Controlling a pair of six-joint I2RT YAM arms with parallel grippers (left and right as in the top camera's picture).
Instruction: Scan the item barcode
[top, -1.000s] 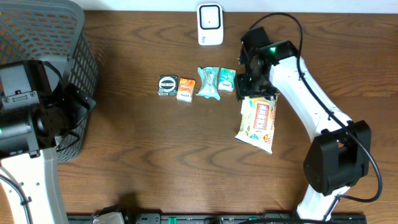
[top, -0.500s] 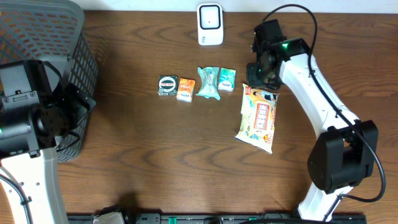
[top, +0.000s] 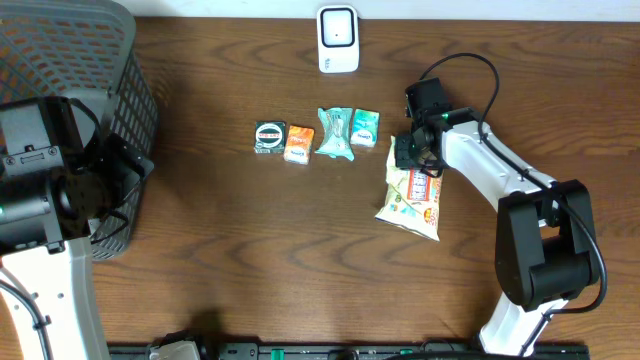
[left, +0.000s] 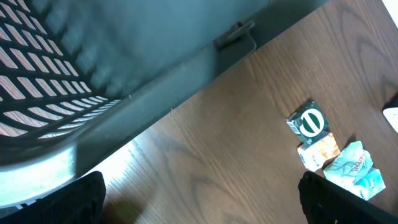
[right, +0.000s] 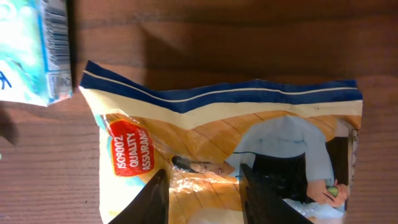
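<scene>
Left end effector (left: 199, 190): released, fingers spread wide. Parked at the far left of the overhead frame beside the basket (top: 70, 50), well apart from the bag.
Packets (top: 318, 137): four small ones in a row at centre frame, just left of the bag's top end.
Scanner (top: 338, 38): top centre of the worktop (top: 230, 260), up and left of the bag.
Bag (top: 412, 200): lies flat, right of centre. Long axis runs roughly top to bottom of the frame.
Right end effector (top: 415, 150): sits on the bag's top end. Fingers (right: 149, 200) are still part open over crinkled film there, set across the short axis.
Key relation: the bag trails from the right end effector toward the lower frame. The right arm is much the nearer.
Judgement: close the fingers, lift, then carry up-left to the scanner. No barcode shows on the upward face, so a turn may be needed.
</scene>
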